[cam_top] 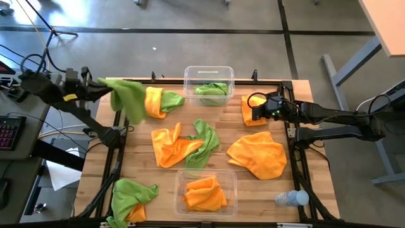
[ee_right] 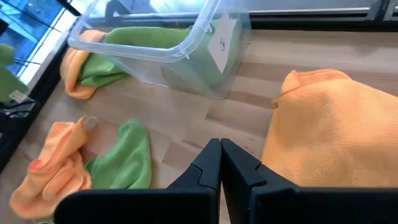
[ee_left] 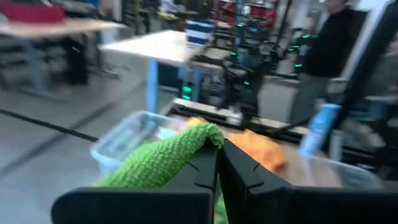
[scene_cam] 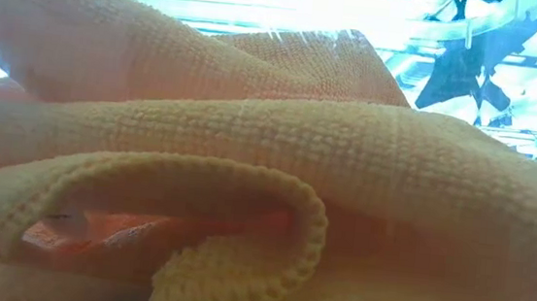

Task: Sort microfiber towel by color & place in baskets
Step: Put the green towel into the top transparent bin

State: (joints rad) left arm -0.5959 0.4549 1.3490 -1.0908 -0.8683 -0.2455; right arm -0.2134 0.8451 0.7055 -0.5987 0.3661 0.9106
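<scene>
My left gripper (cam_top: 102,83) is at the table's far left corner, shut on a lime green towel (cam_top: 130,100) that hangs from it. My right gripper (cam_top: 252,106) is shut over the far right of the table, beside an orange towel (ee_right: 329,130), with nothing between its fingers (ee_right: 219,144). The far basket (cam_top: 209,71) holds a green towel (cam_top: 211,90). An orange towel (cam_top: 204,193) lies in the near basket (cam_top: 180,190). More orange and green towels lie loose on the table (cam_top: 183,147). My left gripper pinches the green towel between its two shut fingers at a bunched fold (ee_left: 186,146), which drapes over one finger. The fingers reach in nearly level from the table's left side. The rest of the cloth (cam_top: 133,111) hangs slack below them.
An orange and green pair (cam_top: 161,101) lies left of the far basket. A large orange towel (cam_top: 256,157) lies at the right and a green one (cam_top: 130,197) near the left front corner. A clear bottle (cam_top: 291,198) lies near right. An orange towel (scene_cam: 267,170) fills the low view.
</scene>
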